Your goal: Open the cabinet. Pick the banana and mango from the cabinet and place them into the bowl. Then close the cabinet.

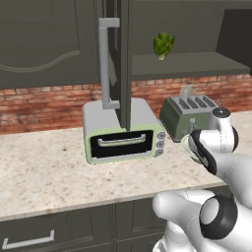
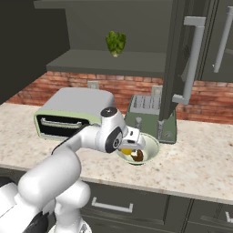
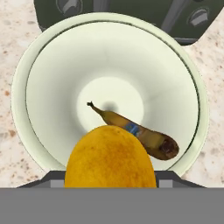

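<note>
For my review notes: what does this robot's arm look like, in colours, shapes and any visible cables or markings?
The arm is glossy white, built of thick rounded tubular links with bulbous elbows. Dark grey to black rings and round caps mark the joints. The wrist ends in a white hand, with the gripper below it. No cables, logos or lettering show in these views.

- One bowl [image 3: 26, 78] stood on the counter.
- One banana [image 3: 144, 136] lay in the bowl.
- One mango [image 3: 110, 158] was at the near edge of the hand view.
- One lettuce head [image 1: 163, 45] sat on the cabinet shelf.
- One toaster [image 1: 189, 115] stood at the right.
- One toaster oven [image 1: 123, 132] stood at the left.
- Two vertical bar handles [image 2: 192, 59] showed on the upper doors in the right base view.
</note>
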